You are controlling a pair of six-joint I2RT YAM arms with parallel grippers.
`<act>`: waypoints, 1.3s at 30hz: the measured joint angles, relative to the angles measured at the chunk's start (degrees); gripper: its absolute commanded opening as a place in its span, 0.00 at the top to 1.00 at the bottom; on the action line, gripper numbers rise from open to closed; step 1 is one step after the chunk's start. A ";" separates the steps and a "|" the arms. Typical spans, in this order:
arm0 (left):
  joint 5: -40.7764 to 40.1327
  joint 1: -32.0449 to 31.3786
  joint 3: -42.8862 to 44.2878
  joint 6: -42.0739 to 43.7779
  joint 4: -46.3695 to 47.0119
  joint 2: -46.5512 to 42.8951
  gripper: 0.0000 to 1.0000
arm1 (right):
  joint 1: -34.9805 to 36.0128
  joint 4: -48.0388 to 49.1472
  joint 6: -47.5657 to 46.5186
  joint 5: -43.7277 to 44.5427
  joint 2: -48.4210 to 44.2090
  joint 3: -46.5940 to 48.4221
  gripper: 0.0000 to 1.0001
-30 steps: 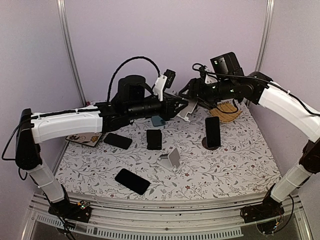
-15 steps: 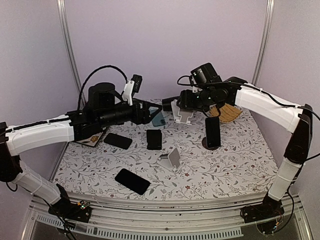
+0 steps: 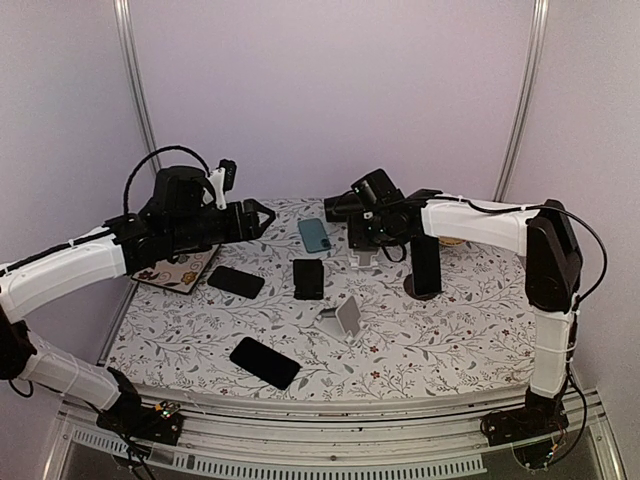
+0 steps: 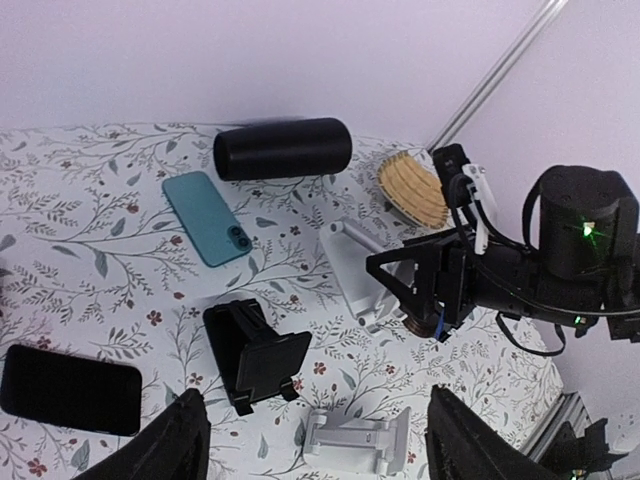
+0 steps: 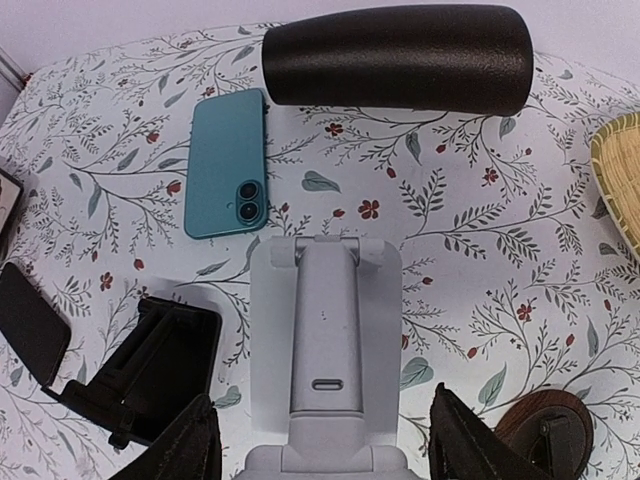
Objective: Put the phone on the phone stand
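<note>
Your right end effector [image 5: 325, 455] has a finger on either side of the upper part of the white phone stand [image 5: 325, 340] and looks closed on it. The stand is still being lowered to the table [image 5: 480, 240], and I cannot tell whether its foot will sit flat. If you let go while it is tilted, it may rock or fall over. The black phone stand [image 5: 150, 365] is just beside the left finger, so a wide release or a sideways pull-out could knock it.

The teal phone [image 5: 228, 165] lies flat, camera side up, ahead of this end effector and to its left, near the white stand but apart from it. Lying flat, it gives the fingers little edge to catch. A shallow approach would likely shove it toward the black cylinder [image 5: 395, 55] beyond.

Your left end effector [image 3: 262, 217] is spread wide and empty, well back from the phone. Reaching in while the right arm is there risks the two arms colliding.
</note>
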 measured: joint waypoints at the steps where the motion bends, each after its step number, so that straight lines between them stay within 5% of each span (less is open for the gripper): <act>1: -0.09 0.59 -0.02 -0.46 -0.70 0.00 0.26 | -0.11 0.74 -0.02 0.35 0.37 -0.46 0.69; 12: 0.61 5.55 0.02 -3.10 -6.56 2.08 0.26 | -0.72 4.98 0.26 3.52 5.84 -2.19 0.63; 26: 3.63 7.72 0.96 -4.92 -9.14 7.63 0.08 | -0.72 5.68 1.55 3.15 6.47 -4.24 0.07; 39: -6.64 7.76 4.42 -19.93 -23.43 12.15 0.03 | -0.72 2.01 0.76 1.44 2.05 -2.84 0.01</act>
